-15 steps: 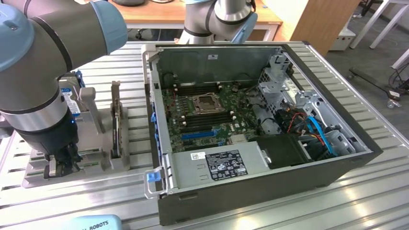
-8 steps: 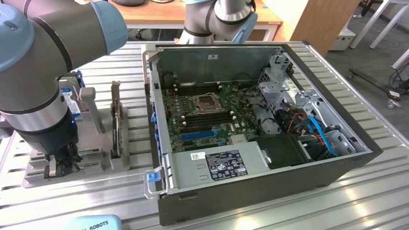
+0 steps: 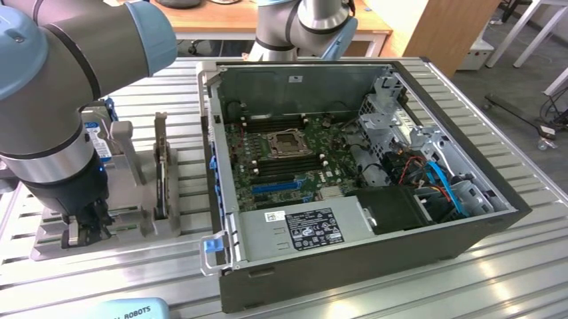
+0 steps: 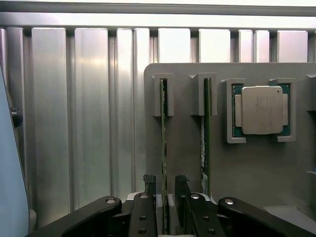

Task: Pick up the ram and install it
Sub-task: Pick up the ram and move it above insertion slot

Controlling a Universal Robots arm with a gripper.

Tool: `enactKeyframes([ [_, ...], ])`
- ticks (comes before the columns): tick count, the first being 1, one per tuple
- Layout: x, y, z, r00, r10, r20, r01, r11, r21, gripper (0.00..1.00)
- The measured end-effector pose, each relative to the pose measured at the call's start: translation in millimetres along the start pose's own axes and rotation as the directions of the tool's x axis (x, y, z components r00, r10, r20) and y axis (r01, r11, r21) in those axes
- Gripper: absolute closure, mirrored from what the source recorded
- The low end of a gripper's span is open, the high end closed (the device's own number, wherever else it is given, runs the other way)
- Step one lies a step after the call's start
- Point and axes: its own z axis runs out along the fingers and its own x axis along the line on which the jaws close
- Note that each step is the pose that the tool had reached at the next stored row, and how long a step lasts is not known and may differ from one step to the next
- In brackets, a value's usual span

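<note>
1. The ram (image 4: pixel 163 138) stands on edge in a grey holder (image 4: pixel 187 148) slot, next to its twin (image 4: pixel 207 133).
2. The gripper (image 4: pixel 165 185) is partly open, straddling the ram but not pinching it.
3. I'd guess it's light, stiff and fragile, so squeeze the flat faces gently.

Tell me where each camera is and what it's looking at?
Exterior view: off the arm, up above, looking down on the open computer case and grey holder; the arm and gripper show at the exterior view's left.
Wrist view: on the wrist, looking along the open gripper, fingers either side of one ram, processor nearby.
Both share the gripper and the grey holder.
</note>
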Motion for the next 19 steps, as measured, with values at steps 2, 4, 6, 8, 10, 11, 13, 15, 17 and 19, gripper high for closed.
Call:
enactKeyframes([
  [2,0.3,-0.1,0.0,1.0000,-0.001,0.0001,0.001,1.0000,0.0000,0.71],
  [4,0.7,-0.2,0.0,1.0000,-0.001,0.0000,0.001,1.0000,0.0000,0.71],
  [6,0.9,-0.3,0.0,1.0000,-0.002,0.0000,0.002,1.0000,0.0000,0.71],
  [8,0.9,-0.3,0.0,1.0000,-0.002,0.0000,0.002,1.0000,0.0000,0.71],
  [10,0.9,-0.3,0.0,1.0000,-0.002,0.0000,0.002,1.0000,0.0000,0.71],
  [11,0.9,-0.3,0.0,1.0000,-0.002,0.0000,0.002,1.0000,0.0000,0.71],
  [13,0.9,-0.3,0.0,1.0000,-0.002,0.0000,0.002,1.0000,0.0000,0.71],
  [15,0.9,-0.3,0.0,1.0000,-0.002,0.0000,0.002,1.0000,0.0000,0.71],
  [17,0.9,-0.3,0.0,1.0000,-0.002,0.0000,0.002,1.0000,0.0000,0.72],
  [19,0.9,-0.3,0.0,1.0000,-0.002,0.0000,0.002,1.0000,0.0000,0.79],
])
